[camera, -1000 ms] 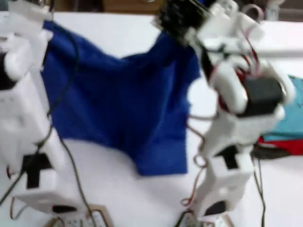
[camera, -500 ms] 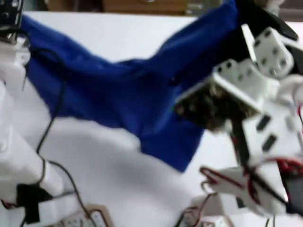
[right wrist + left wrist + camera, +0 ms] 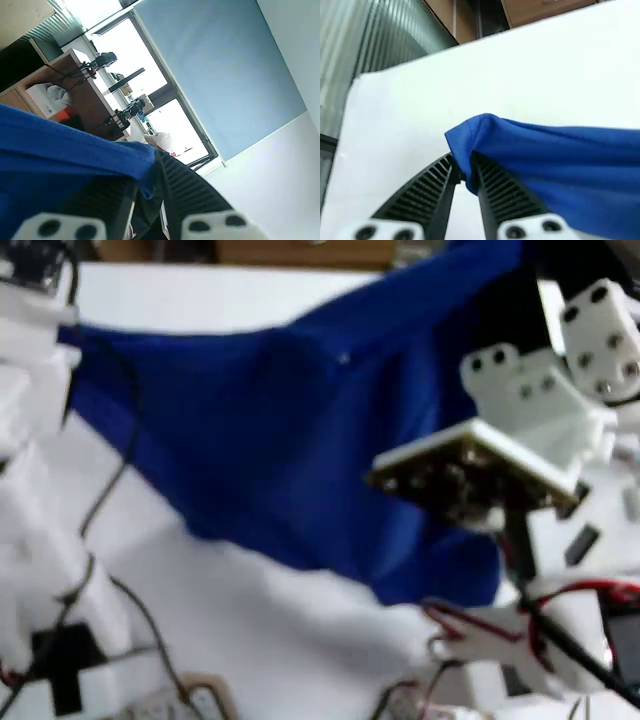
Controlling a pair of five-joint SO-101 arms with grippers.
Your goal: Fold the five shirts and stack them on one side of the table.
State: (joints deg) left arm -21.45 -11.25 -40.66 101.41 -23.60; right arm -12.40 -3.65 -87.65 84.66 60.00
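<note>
A blue shirt [image 3: 300, 440] hangs stretched in the air between my two arms, above the white table [image 3: 250, 640]. My left gripper [image 3: 466, 172] is shut on one corner of the blue shirt [image 3: 560, 150], at the far left in the high view. My right gripper [image 3: 147, 187] is shut on another edge of the blue shirt [image 3: 60, 150], raised high at the upper right of the high view and tilted up toward the room. The shirt's lower hem droops toward the table in the middle.
The right arm's body [image 3: 530, 440] with a circuit board [image 3: 470, 475] stands close in front of the shirt. The left arm's base [image 3: 50, 600] and black cables [image 3: 110, 490] occupy the near left. Red wires [image 3: 480, 620] trail at the near right.
The right arm spread the blue shirt wider. The right gripper rose up and to the right with its edge; the cloth went from hanging loosely to hanging tauter.
</note>
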